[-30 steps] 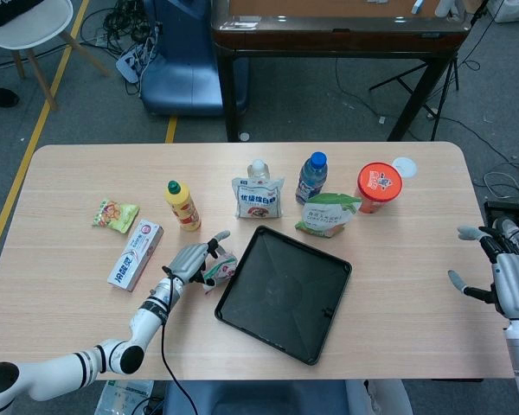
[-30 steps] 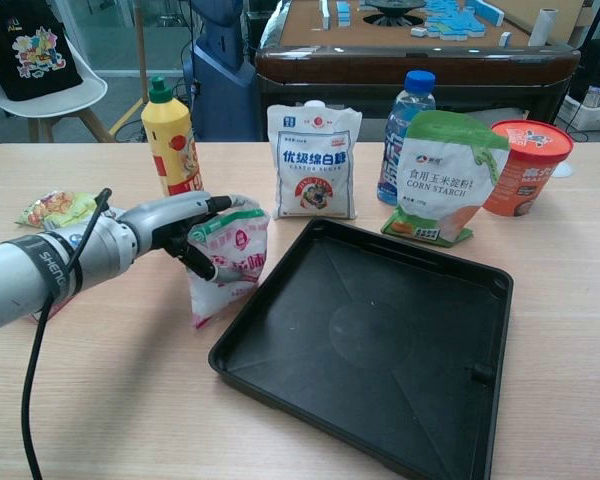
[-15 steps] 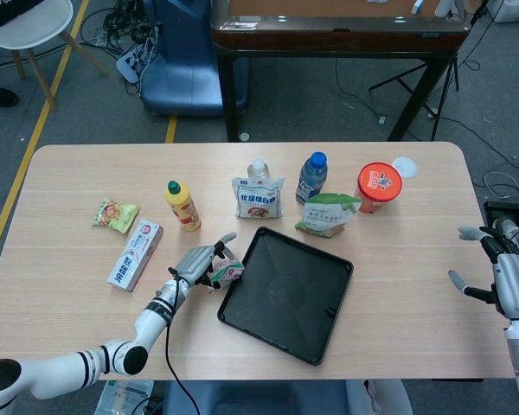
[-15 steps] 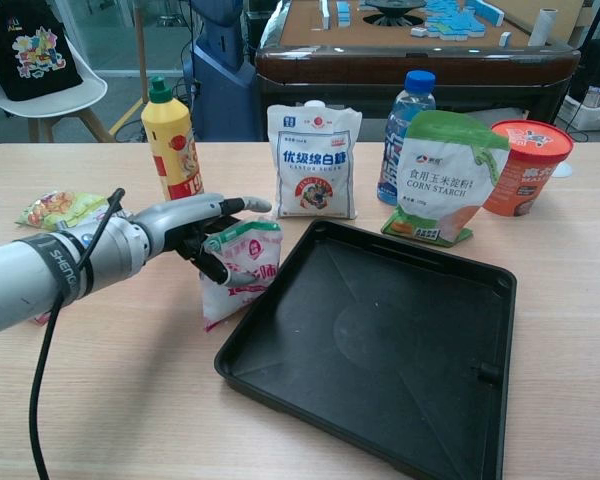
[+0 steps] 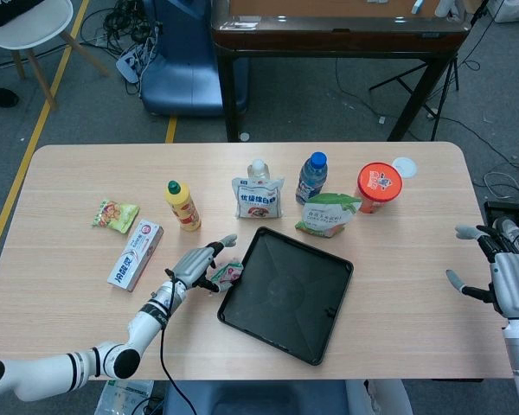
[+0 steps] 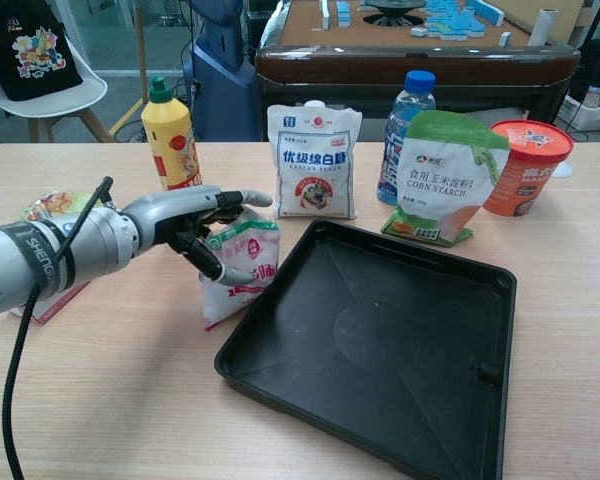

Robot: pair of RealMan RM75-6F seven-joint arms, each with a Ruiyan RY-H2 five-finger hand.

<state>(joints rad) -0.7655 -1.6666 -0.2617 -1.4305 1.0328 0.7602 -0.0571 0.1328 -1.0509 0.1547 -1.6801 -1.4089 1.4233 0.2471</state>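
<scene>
The left hand (image 6: 185, 220) grips a small pink-and-white pouch (image 6: 238, 270) on the worktop (image 5: 78, 285), just beside the black tray (image 6: 380, 350). The pouch looks soft, light and crinkly; its top edge suits pinching. Only the head view shows the right hand (image 5: 502, 277), fingers spread, holding nothing.

Head view: I am looking steeply down from high above the near edge, taking in the whole table (image 5: 415, 259) and floor beyond. Chest view: I am looking down at a slant from well above the tabletop, close in, facing the far side. Both are sharing the black tray (image 5: 285, 294) (image 6: 380, 350), the left hand (image 5: 195, 264) (image 6: 185, 220) and the row of packages behind.
</scene>
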